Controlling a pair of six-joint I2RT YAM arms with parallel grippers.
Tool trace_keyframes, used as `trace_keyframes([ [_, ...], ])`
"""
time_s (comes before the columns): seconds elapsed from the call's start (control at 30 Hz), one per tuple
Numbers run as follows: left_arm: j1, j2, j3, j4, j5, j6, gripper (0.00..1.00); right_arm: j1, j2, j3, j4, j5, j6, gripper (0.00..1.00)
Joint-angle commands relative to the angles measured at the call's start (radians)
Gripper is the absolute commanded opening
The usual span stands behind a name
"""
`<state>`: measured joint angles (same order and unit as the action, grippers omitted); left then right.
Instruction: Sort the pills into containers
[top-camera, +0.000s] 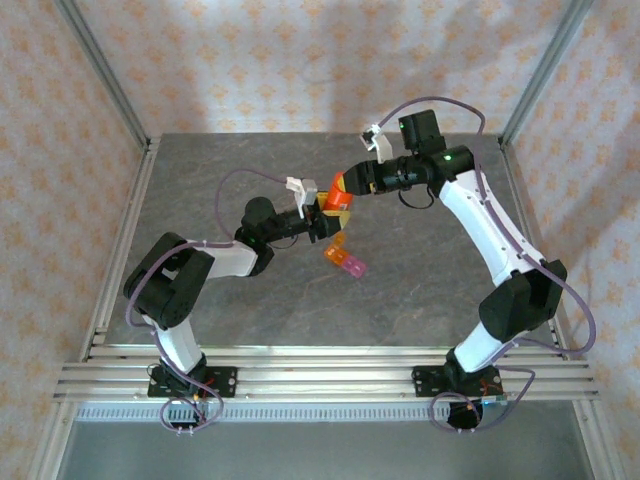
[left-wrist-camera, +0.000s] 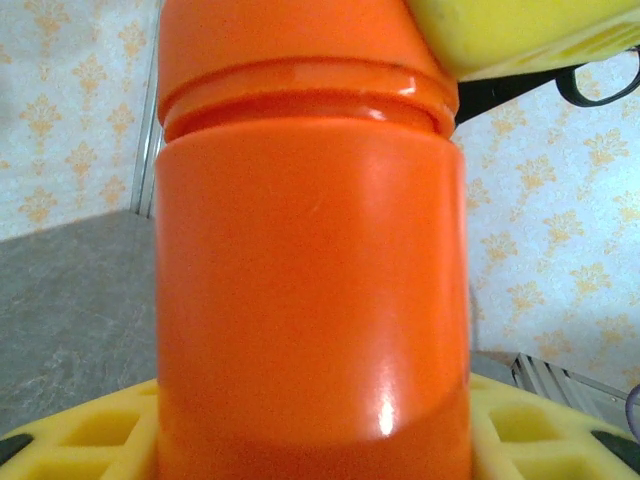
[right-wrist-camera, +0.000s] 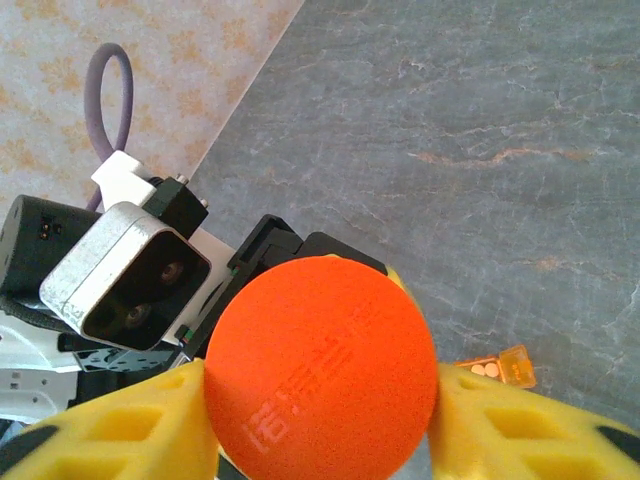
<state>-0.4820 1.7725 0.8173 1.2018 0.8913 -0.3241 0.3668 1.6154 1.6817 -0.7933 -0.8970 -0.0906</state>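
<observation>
An orange-red bottle (top-camera: 335, 203) is held up over the middle of the table. My left gripper (top-camera: 322, 216) is shut on its body (left-wrist-camera: 310, 300), yellow fingers (left-wrist-camera: 80, 430) at either side. My right gripper (top-camera: 347, 187) comes in from the right, its yellow fingers (right-wrist-camera: 110, 425) pressed against both sides of the bottle's round orange cap (right-wrist-camera: 320, 365). Below the bottle, the small orange container (top-camera: 333, 252) and the pink container (top-camera: 353, 266) lie side by side on the table. The orange container (right-wrist-camera: 503, 367) shows two pale pills (right-wrist-camera: 483, 370) inside.
The grey stone-patterned table (top-camera: 430, 290) is ringed by an aluminium frame (top-camera: 120, 250) and patterned walls. The left arm's wrist camera (right-wrist-camera: 130, 275) sits close under the right gripper. Open tabletop (right-wrist-camera: 480, 130) lies beyond the bottle.
</observation>
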Motion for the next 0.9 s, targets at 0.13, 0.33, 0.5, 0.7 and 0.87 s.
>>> trace_keyframes([
  [0.13, 0.0, 0.011, 0.034, 0.062, 0.011, 0.005, 0.0, 0.038, 0.0, -0.039, 0.052, 0.029, 0.042, 0.36],
  [0.33, -0.028, -0.037, -0.025, 0.055, -0.158, 0.139, 0.0, 0.112, -0.02, -0.149, 0.153, 0.194, 0.165, 0.32],
  [0.5, -0.092, -0.086, -0.088, 0.059, -0.36, 0.302, 0.0, 0.16, -0.043, -0.295, 0.328, 0.317, 0.348, 0.32],
  [0.7, -0.137, -0.091, -0.102, 0.061, -0.447, 0.368, 0.0, 0.204, -0.034, -0.343, 0.381, 0.362, 0.378, 0.33],
  [0.87, -0.144, -0.088, -0.103, 0.06, -0.454, 0.374, 0.0, 0.206, -0.032, -0.342, 0.385, 0.36, 0.378, 0.33],
])
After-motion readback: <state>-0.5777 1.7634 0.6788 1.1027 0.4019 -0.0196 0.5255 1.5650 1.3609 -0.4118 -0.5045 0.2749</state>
